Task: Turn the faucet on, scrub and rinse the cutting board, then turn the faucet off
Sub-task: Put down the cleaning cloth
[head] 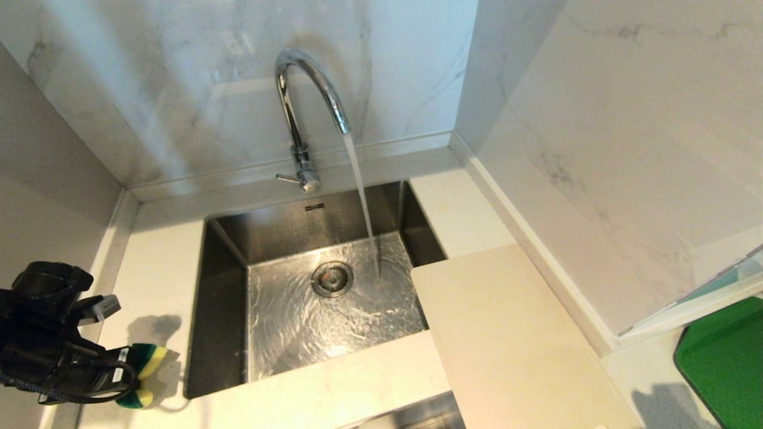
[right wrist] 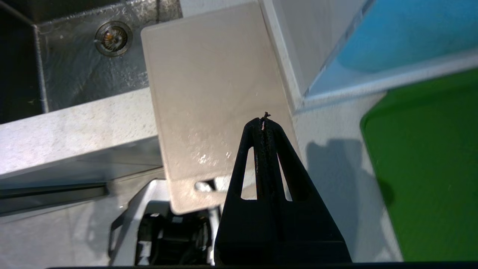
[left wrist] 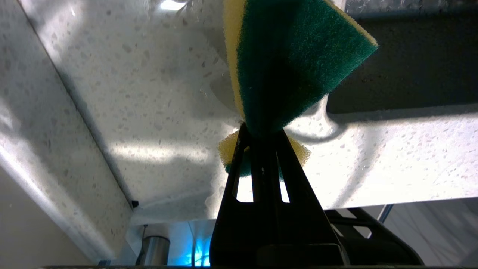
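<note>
While water runs from the faucet [head: 307, 89] into the sink [head: 226, 310], the cutting board [right wrist: 213, 93] lies flat just beyond the right hand [right wrist: 264, 118], whose fingers are pressed together on nothing; its far end reaches over the sink. It looks thin, stiff, light, and probably slippery when wet, so I would take it at the slot end, the end nearest this hand and past the desk [right wrist: 74, 127] edge. A green board [right wrist: 429, 168] lies beside the hand, apart. The left hand [left wrist: 263, 130] is clamped on a sponge [left wrist: 291, 59] over the desk.
</note>
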Robot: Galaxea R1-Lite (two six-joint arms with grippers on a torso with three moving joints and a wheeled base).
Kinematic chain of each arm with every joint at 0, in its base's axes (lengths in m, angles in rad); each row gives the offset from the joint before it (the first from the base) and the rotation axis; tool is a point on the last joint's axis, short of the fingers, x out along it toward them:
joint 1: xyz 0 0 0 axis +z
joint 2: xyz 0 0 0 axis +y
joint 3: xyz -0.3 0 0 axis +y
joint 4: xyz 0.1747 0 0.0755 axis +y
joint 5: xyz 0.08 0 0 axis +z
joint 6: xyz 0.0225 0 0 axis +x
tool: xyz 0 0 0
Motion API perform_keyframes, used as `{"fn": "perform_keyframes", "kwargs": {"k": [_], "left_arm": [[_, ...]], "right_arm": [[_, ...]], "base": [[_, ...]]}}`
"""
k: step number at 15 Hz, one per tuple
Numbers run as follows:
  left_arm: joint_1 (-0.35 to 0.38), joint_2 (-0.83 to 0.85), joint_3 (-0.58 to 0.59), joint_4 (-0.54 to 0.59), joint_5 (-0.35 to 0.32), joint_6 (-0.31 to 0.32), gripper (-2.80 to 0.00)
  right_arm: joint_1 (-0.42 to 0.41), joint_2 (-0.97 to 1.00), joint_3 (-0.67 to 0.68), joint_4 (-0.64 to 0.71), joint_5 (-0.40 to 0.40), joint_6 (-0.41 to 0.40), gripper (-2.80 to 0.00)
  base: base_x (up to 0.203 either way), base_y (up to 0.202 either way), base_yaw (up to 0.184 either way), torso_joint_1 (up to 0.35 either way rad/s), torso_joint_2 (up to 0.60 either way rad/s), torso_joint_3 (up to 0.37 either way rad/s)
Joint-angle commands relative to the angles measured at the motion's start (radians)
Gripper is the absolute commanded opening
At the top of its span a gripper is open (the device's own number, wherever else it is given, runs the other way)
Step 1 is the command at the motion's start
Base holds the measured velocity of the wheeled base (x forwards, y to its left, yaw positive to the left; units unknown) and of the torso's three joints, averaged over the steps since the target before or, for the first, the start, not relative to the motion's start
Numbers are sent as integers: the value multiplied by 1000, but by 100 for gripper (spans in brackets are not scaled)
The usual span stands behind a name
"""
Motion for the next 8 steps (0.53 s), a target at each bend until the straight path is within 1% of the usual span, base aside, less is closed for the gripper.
{"fn": "perform_keyframes", "kwargs": {"k": [1, 3, 4, 5, 6, 7, 8], "left_arm": [[-4, 16, 2, -18, -1, -1, -280], [-5, 15, 5, -20, -13, -1, -280], [-5, 13, 5, -20, -21, -1, -280], [-5, 12, 9, -20, -27, -3, -280], [-5, 11, 17, -21, -27, -3, -280], [-5, 7, 20, -23, -28, -3, -280], [-5, 1, 23, -23, -28, -3, -280]], "right_arm": [[-27, -89, -19, 62, 1, 12, -280], [-121, -122, -19, 112, 25, 14, -280], [-177, -156, -13, 134, 78, 11, -280], [-203, -198, 24, 146, 130, 2, -280], [-210, -250, 87, 143, 152, -25, -280], [-213, -294, 175, 120, 163, -87, -280], [-215, -332, 272, 65, 167, -137, -280]], "base": [[0, 0, 0, 0, 0, 0], [0, 0, 0, 0, 0, 0], [0, 0, 0, 0, 0, 0], [0, 0, 0, 0, 0, 0], [0, 0, 0, 0, 0, 0], [0, 0, 0, 0, 0, 0], [0, 0, 0, 0, 0, 0]]}}
